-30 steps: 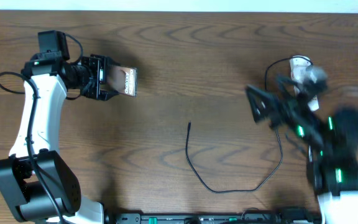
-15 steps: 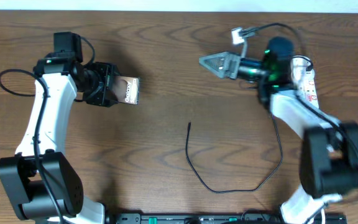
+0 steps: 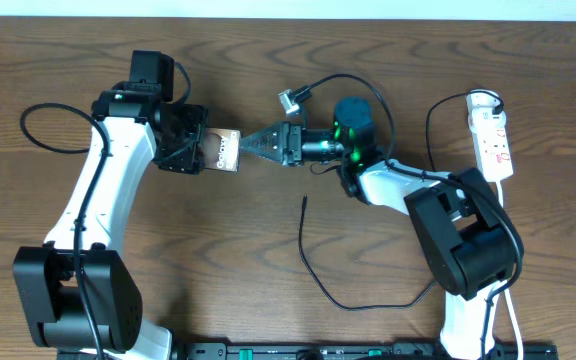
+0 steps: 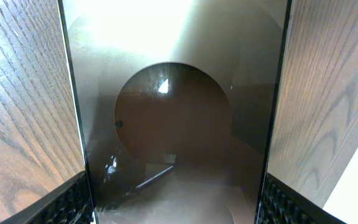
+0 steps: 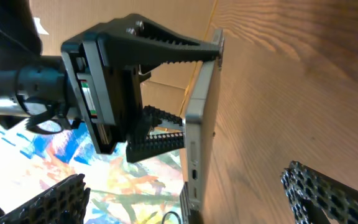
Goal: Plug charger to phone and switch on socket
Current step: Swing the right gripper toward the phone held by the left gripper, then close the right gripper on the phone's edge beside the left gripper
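Note:
My left gripper [image 3: 196, 145] is shut on the dark-brown phone [image 3: 224, 150] and holds it flat above the table. The phone fills the left wrist view [image 4: 176, 124] between the fingers [image 4: 73, 199]. My right gripper [image 3: 256, 145] is open and points left at the phone's free end. In the right wrist view the phone's thin edge [image 5: 199, 124] stands between my spread fingers [image 5: 61, 199], with the left gripper [image 5: 135, 81] clamped on its far part. The charger cable [image 3: 368, 305] lies loose on the table, its plug tip [image 3: 305, 201] free. The white socket [image 3: 492, 135] lies at the far right.
The charger cable loops from the table's middle toward the front, then up the right side to the socket. The socket's white cord [image 3: 509, 300] runs down the right edge. The right arm [image 3: 408, 180] stretches across the table's centre. Arm bases stand at the front corners.
My right arm has swung from the right side far to the left, up to the phone's end. My left arm has carried the phone right toward the centre.

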